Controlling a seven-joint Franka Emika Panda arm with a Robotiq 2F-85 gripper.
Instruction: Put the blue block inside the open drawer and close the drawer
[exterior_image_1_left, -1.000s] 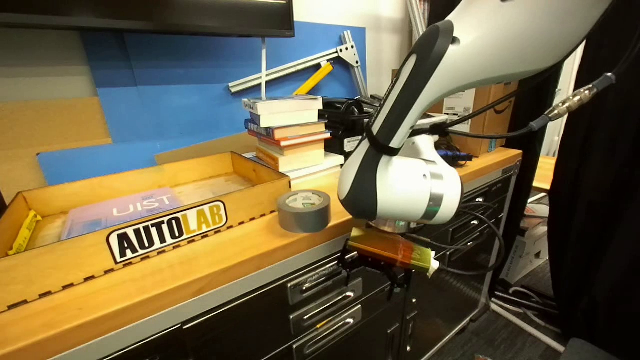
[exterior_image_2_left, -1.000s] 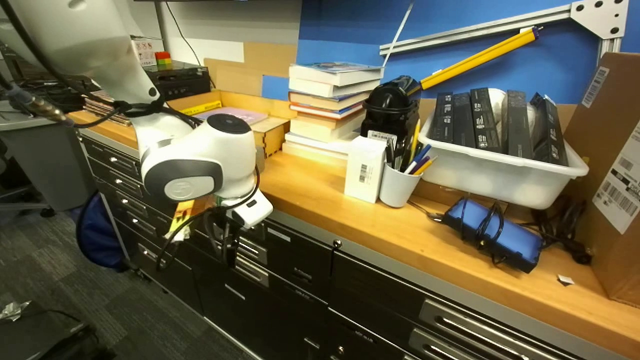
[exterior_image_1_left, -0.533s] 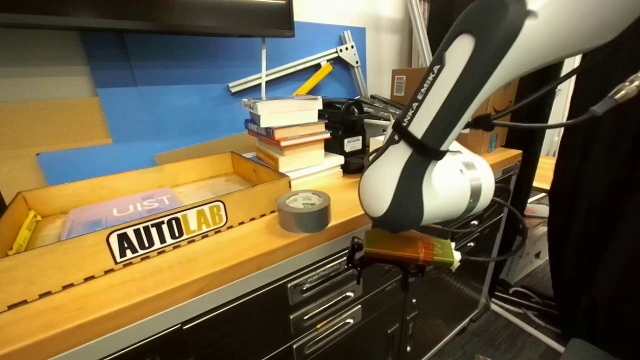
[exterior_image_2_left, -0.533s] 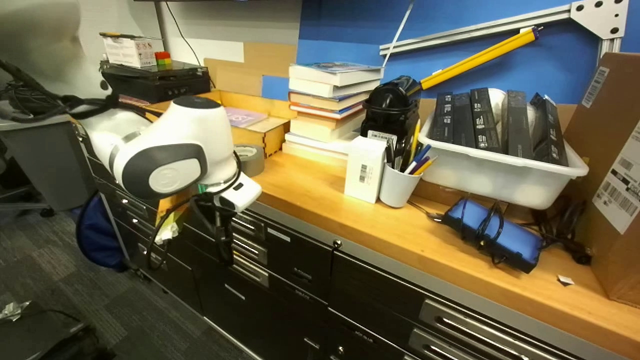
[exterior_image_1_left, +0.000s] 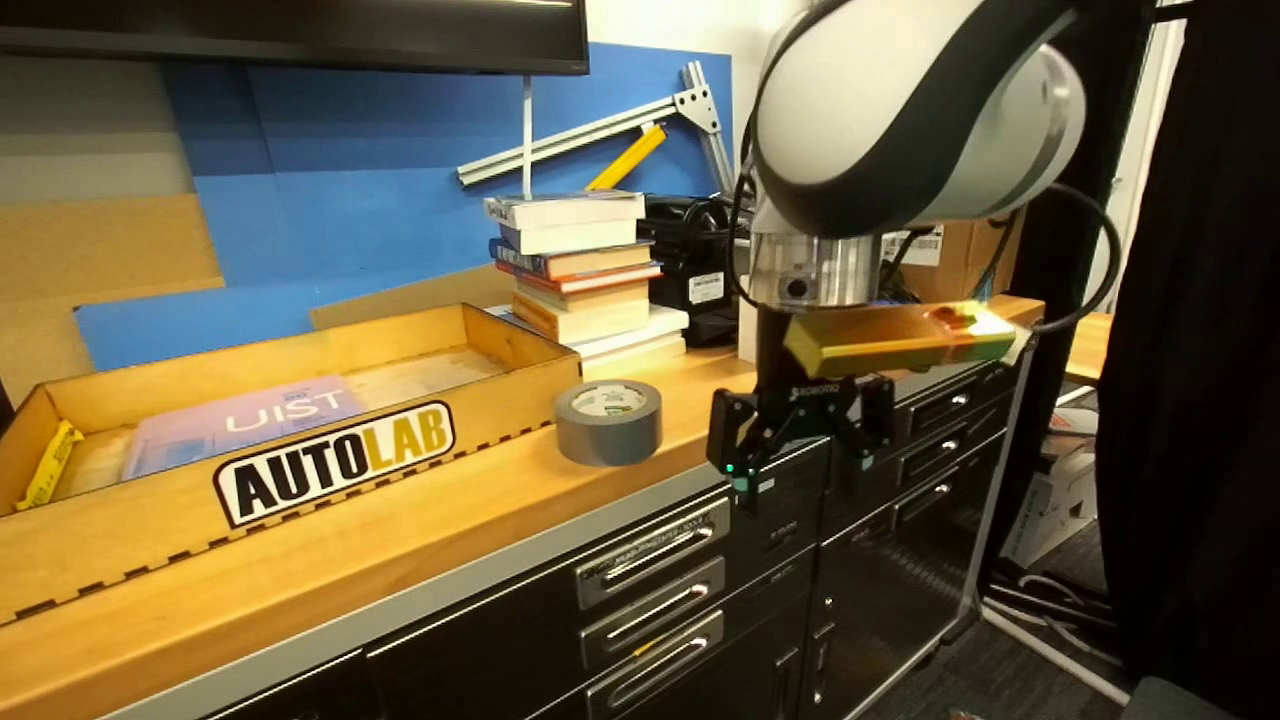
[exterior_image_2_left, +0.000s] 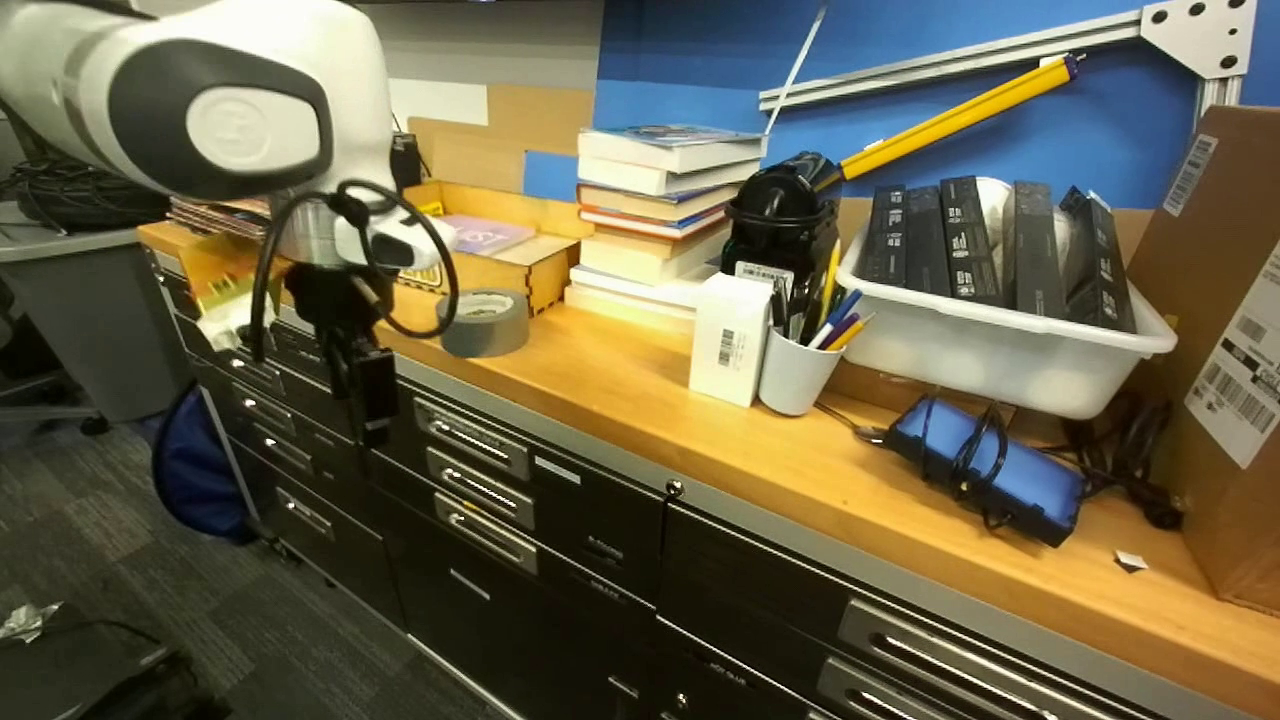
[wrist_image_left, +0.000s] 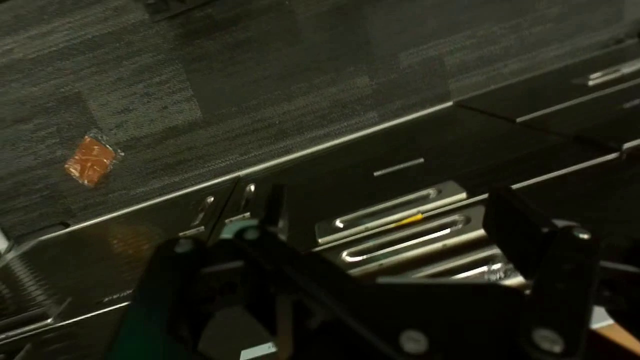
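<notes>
Hand (exterior_image_1_left: 803, 475) now higher, in front of closed black drawers (exterior_image_1_left: 555, 597).

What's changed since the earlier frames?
In an exterior view, the gripper rose and shifted right, with its fingers apart; it's higher in both exterior views. No grasp or release shows. The duct tape roll, book stack and AUTOLAB wooden tray stayed put.
</notes>
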